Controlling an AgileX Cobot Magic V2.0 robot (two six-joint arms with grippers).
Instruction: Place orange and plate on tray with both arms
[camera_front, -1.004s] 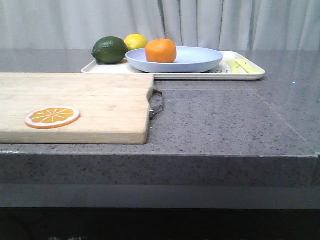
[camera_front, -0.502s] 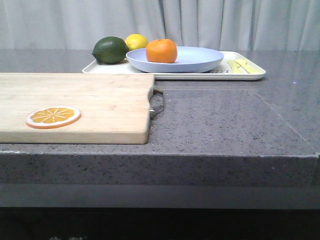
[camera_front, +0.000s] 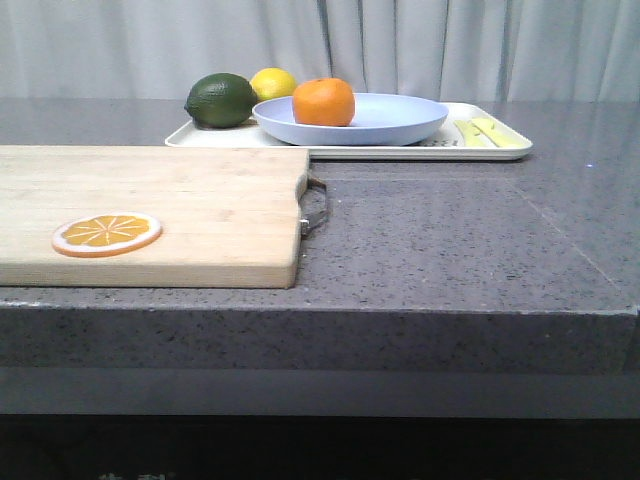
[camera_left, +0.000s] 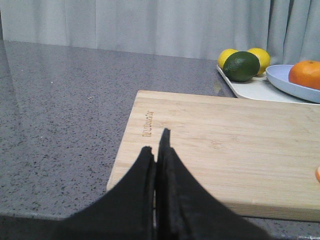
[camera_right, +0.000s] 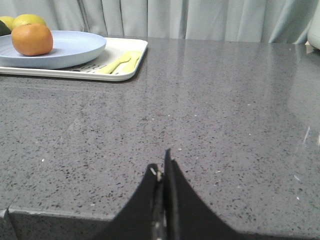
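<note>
Resting on the large shallow pale lavender-blue plate (camera_front: 350, 120), toward its left side: the whole round bright-orange fruit (camera_front: 323, 101). Carrying that plate in turn: the flat rectangular cream-white tray (camera_front: 505, 149) at the far middle of the grey speckled stone tabletop (camera_front: 450, 240). Sharing the tray: a dark green avocado (camera_front: 221, 99) and a yellow lemon (camera_front: 272, 83) at its left end, pale yellow-green cutlery (camera_front: 487, 132) at its right. Judged from this layout, both placements look done.

Hanging back at the near edge, well apart from the tray: the black left gripper (camera_left: 156, 150), jaws pressed together over the near-left pale wooden cutting board (camera_front: 150, 210); the black right gripper (camera_right: 161, 172), jaws likewise pressed together, holding nothing. Lying far and right of the left jaws, far and left of the right jaws: tray and load. Sitting on the board, near left: a flat orange slice (camera_front: 106, 234).
</note>
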